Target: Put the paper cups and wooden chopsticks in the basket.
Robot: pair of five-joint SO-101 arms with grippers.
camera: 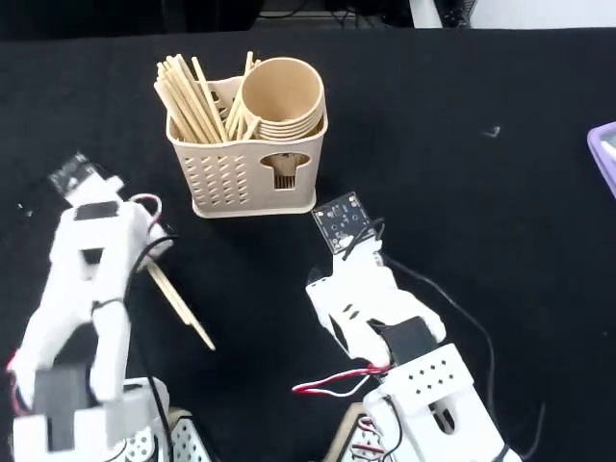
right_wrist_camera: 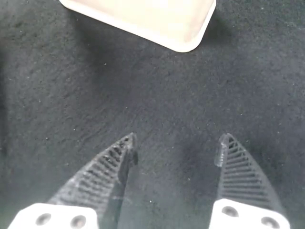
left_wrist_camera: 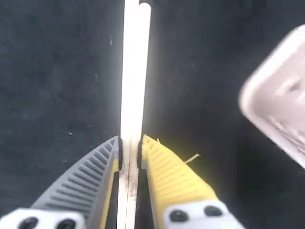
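Observation:
The beige basket [camera: 236, 178] stands at the back centre of the black table, holding a stack of paper cups [camera: 283, 94] and several wooden chopsticks [camera: 191, 96]. My left gripper [left_wrist_camera: 130, 148] is shut on a pair of wooden chopsticks [left_wrist_camera: 134, 71], which stick out from under the left arm towards the front [camera: 178, 304]. My right gripper [right_wrist_camera: 175, 151] is open over bare cloth, just in front of the basket's base [right_wrist_camera: 157, 19]. The right arm's wrist [camera: 345, 223] sits in front of the basket's right corner.
A purple object [camera: 603, 149] lies at the table's right edge. A small speck [camera: 492, 132] lies on the cloth to the right of the basket. Red and white cables [camera: 332, 383] run near the right arm's base.

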